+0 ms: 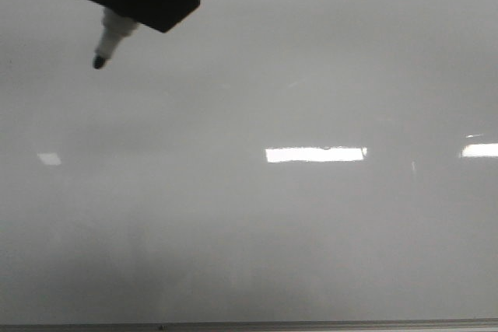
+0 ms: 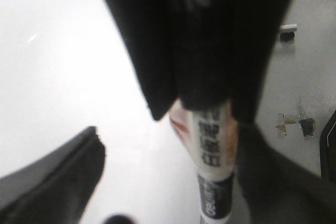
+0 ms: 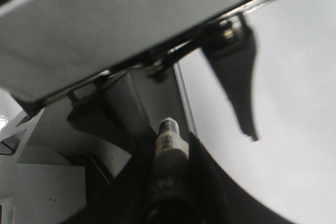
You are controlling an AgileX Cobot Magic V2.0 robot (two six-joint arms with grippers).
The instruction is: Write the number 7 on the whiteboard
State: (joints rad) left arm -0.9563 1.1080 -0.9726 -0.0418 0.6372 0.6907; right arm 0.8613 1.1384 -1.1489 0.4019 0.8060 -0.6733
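The whiteboard [image 1: 311, 231] fills the front view, glossy pale grey with bright reflections and a dark edge strip [image 1: 311, 325] along the bottom. No number 7 or any marker line shows on it. My right gripper [image 1: 152, 13] is at the upper left, shut on a white marker [image 1: 113, 33] whose black tip points down-left, close to the board. In the right wrist view the marker [image 3: 168, 137] sits between that gripper's fingers [image 3: 169, 156]. My left gripper [image 2: 173, 140] is open around the marker's rear end [image 2: 212, 150], its fingers apart.
The board also shows in the left wrist view [image 2: 52, 51] and the right wrist view [image 3: 294, 156]. A grey surface with small dark bits [image 2: 294, 124] lies beside the board. A large grey body [image 3: 121, 19] hangs overhead, and white furniture [image 3: 42, 187] stands beyond the board's edge.
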